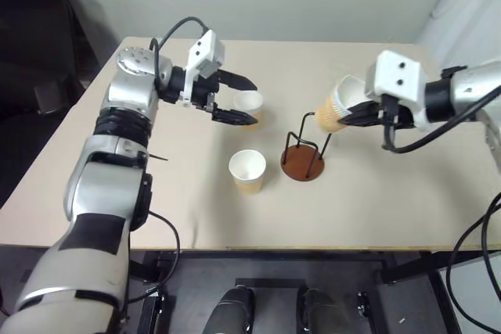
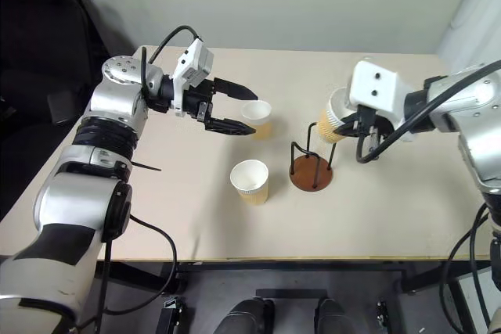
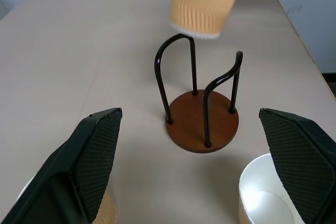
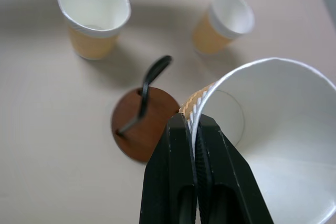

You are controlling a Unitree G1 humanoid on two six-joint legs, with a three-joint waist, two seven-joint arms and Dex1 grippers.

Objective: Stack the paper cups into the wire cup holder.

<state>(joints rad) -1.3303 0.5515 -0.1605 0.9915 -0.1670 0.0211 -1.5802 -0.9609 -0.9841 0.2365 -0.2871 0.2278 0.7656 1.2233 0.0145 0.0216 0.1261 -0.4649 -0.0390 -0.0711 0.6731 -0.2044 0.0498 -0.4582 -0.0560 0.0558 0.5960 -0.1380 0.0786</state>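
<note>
- The wire cup holder [image 1: 303, 163] stands on the tan worktop [image 1: 376, 209]. It has a round brown base and thin black wire loops going up. No cup is inside it.
- The right pincer [image 4: 195, 129] is squeezed tight on the rim of one paper cup [image 1: 335, 109]. One finger is inside the cup and one is outside.
- This held cup is up in the air and tipped over a bit. It is just above the wire loops, a little to the right side of the holder. It looks empty inside.
- A second cup [image 1: 247, 171] stands on the worktop just to the left of the holder. It is upright and empty, with a white inside.
- A third cup [image 1: 249, 107] stands farther back on the worktop. It is upright too, and it seems empty, though part of it is hidden.
- The left pincer [image 1: 244, 101] hangs over the worktop with its two black fingers wide apart. It holds nothing. The third cup sits right by the finger tips, maybe between them.
</note>
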